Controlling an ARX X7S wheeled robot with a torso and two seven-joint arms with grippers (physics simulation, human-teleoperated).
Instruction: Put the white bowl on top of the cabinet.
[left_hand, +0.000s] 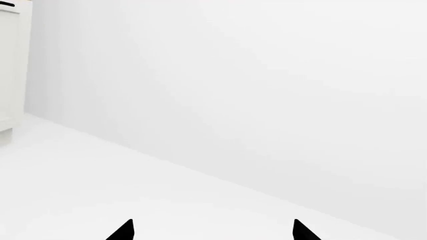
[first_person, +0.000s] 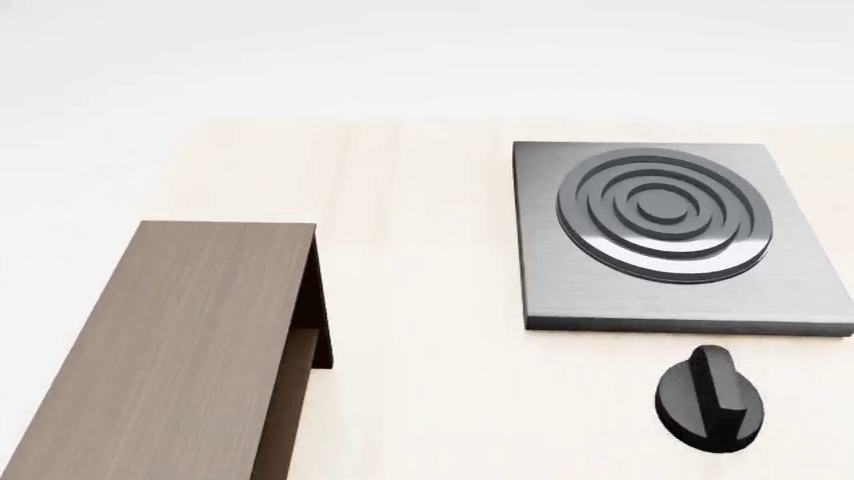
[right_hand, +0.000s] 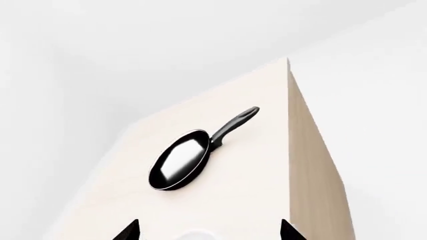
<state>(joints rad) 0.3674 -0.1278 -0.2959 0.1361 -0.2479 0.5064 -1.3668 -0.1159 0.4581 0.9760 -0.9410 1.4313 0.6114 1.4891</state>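
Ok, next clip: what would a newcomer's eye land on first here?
In the head view, the grey stove plate with its dark concentric rings dominates the pale table's far right, a black knob lying just in front of it. The cabinet runs along the left. The right wrist view shows a black frying pan on the tabletop.

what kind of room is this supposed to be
Probably a simulated kitchen: a pale wood counter holding a grey stove plate with its black knob, and a black frying pan on it.
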